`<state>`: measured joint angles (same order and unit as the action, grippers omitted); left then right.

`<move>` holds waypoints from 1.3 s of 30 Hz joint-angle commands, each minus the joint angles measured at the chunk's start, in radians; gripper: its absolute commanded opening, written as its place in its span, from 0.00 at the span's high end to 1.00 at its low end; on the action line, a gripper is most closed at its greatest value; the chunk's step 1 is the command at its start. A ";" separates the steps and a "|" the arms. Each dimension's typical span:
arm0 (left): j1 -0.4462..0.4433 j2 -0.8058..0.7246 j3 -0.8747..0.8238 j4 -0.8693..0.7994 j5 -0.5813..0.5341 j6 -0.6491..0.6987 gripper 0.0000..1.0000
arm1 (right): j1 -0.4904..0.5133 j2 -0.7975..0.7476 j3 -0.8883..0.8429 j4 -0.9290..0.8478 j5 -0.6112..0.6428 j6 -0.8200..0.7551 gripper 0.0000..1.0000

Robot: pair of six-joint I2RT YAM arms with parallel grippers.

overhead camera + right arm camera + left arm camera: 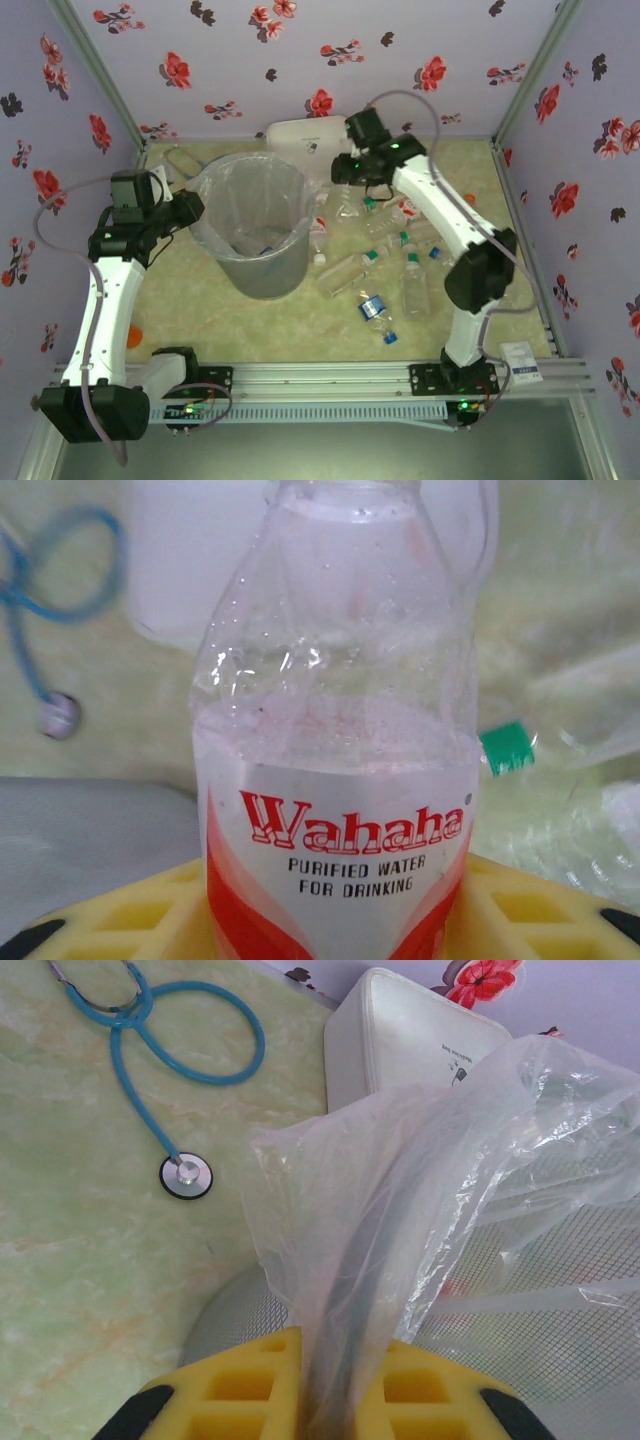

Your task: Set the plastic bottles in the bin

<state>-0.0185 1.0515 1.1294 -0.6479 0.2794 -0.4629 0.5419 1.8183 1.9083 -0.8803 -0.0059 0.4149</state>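
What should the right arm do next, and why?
Probably swing the right hand left until its bottle is over the bin. The hand grips the bottle just beside the bin's far-right rim, and the left hand pinches the bag at the opposite rim, so the opening looks free.

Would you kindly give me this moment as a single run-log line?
left hand: clamped on bin rim and liner | right hand: gripping Wahaha bottle | loose bottles: on table, right of bin
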 commanded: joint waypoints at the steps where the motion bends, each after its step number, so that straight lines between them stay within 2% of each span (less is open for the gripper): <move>1: 0.002 0.004 0.003 0.004 0.010 0.021 0.90 | -0.005 -0.061 0.034 0.035 -0.042 -0.034 0.50; 3: -0.003 0.004 0.001 0.010 0.011 0.020 0.90 | 0.000 -0.080 0.079 0.028 -0.054 -0.038 0.52; 6: -0.011 0.002 -0.006 0.022 0.011 0.014 0.90 | 0.048 -0.068 0.193 -0.024 0.008 -0.079 0.53; 11: -0.027 0.014 -0.006 0.030 0.010 0.013 0.91 | 0.160 0.035 0.425 -0.092 0.059 -0.136 0.54; 16: -0.036 0.010 -0.010 0.039 0.009 0.002 0.91 | 0.262 0.169 0.596 -0.131 0.025 -0.164 0.55; 23: -0.037 0.005 -0.020 0.052 0.010 -0.014 0.92 | 0.368 0.270 0.605 -0.189 -0.016 -0.199 0.55; 29: -0.037 0.013 -0.022 0.067 0.008 -0.022 0.93 | 0.416 0.261 0.405 -0.138 -0.040 -0.197 0.54; 30: -0.037 0.013 -0.023 0.067 0.008 -0.022 0.93 | 0.418 0.255 0.362 -0.113 -0.048 -0.189 0.52; 34: -0.037 0.012 -0.023 0.062 0.006 -0.019 0.93 | 0.418 0.230 0.231 -0.028 -0.071 -0.168 0.31; 39: -0.037 0.012 -0.026 0.062 0.005 -0.017 0.93 | 0.417 0.227 0.266 -0.040 -0.083 -0.190 0.13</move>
<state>-0.0460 1.0565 1.1244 -0.6128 0.2810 -0.4778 0.9611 2.0926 2.1345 -0.9573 -0.0689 0.2394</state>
